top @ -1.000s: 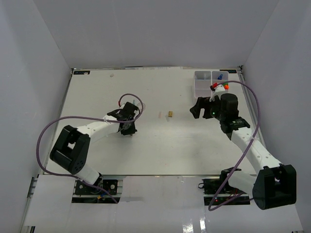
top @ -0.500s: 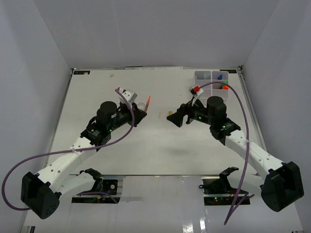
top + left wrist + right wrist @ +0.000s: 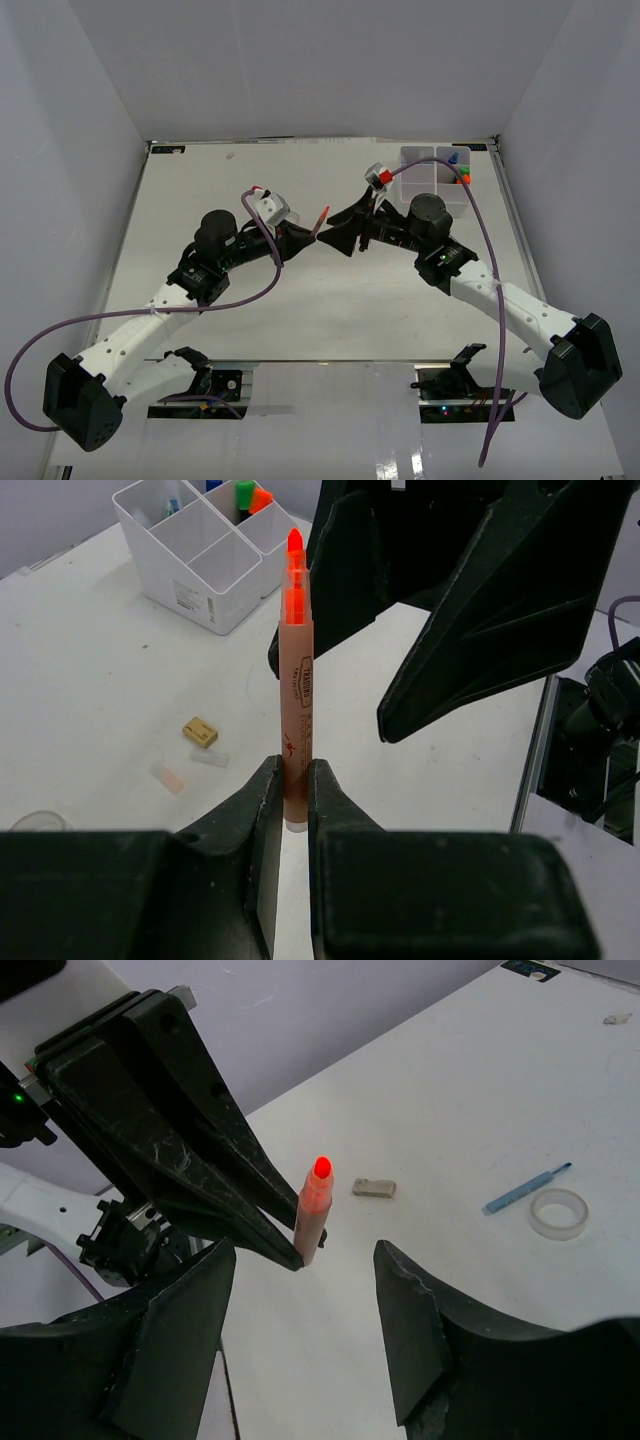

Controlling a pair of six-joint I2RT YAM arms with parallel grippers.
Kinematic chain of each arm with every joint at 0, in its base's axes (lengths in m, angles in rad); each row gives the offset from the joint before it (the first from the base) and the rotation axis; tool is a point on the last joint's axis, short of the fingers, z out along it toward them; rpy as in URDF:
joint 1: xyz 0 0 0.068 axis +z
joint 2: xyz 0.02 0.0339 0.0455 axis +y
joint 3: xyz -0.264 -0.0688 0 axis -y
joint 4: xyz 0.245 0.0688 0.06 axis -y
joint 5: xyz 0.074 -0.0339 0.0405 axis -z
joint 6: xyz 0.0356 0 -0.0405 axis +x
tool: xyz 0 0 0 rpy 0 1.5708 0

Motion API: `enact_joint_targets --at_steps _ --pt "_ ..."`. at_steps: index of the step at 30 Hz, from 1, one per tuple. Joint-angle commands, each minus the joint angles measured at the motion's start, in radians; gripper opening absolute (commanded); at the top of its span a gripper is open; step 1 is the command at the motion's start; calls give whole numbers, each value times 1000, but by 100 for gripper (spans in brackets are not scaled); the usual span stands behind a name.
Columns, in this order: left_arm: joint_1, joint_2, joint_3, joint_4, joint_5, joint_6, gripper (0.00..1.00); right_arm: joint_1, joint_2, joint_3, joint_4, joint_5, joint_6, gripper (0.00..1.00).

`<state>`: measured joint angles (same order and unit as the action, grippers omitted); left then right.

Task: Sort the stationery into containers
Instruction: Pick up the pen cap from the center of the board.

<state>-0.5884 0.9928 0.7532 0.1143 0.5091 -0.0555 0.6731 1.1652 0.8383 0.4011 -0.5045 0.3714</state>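
Note:
My left gripper is shut on the lower end of the pink stick, which stands up from its jaws with a glowing orange-red tip. In the top view the left gripper and the right gripper face each other above the middle of the table. The right gripper is open, its black fingers spread on either side of the pink stick and not touching it. The white containers stand at the far right, with green and orange-capped markers inside.
On the table lie a tan block, two small clear pieces, a grey block, a thin blue pen and a clear tape ring. Purple cables loop over both arms.
Both arms have swung in toward the table's middle. The left gripper carried the pink stick to the right, and the right gripper came left to meet it, its jaws narrowing a little.

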Motion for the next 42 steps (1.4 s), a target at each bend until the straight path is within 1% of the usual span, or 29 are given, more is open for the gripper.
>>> enact_joint_targets --at_steps 1,6,8,11,14,15,17,18,19,20,21,22,23,25,26,28,30,34,42 --pt "-4 -17 -15 38 63 22 0 17 19 59 81 -6 6 63" --pt "-4 -6 -17 42 80 26 0 29 40 82 84 1 8 52" --pt "-4 -5 -17 45 91 26 0 29 45 81 90 9 6 51" --pt "-4 -6 -18 45 92 28 0 36 53 79 93 14 8 46" --pt "-4 -3 -20 50 95 28 0 39 54 68 105 20 9 37" --pt "-4 -3 -20 50 97 26 0 40 54 65 108 21 9 31" --pt "-4 -2 -20 50 100 22 0 40 53 62 110 21 9 24" --pt "-4 -3 -20 50 100 22 0 40 51 61 108 21 11 17" --pt "-4 -3 -20 54 98 16 0 39 50 59 108 21 9 15" --pt "-4 -3 -20 56 98 14 4 40 47 56 110 21 11 13" --pt "-4 -2 -18 58 101 11 11 40 45 53 111 20 14 8" --pt "-4 0 -17 58 103 11 17 40 44 50 116 17 17 8" --pt "-4 9 -15 58 108 10 28 39 44 47 122 14 20 8" --pt "-4 18 -5 50 121 6 40 40 44 44 128 1 31 8" --pt "-4 27 0 48 126 2 52 40 45 42 133 1 34 8" --pt "-4 40 12 47 146 0 57 42 47 35 146 -12 50 8" --pt "-4 56 21 47 152 -3 60 42 53 33 162 -26 61 8" --pt "-4 75 47 48 170 -6 59 51 67 38 165 -40 67 8" --pt "-4 98 71 61 186 -10 48 62 80 39 165 -52 70 8"
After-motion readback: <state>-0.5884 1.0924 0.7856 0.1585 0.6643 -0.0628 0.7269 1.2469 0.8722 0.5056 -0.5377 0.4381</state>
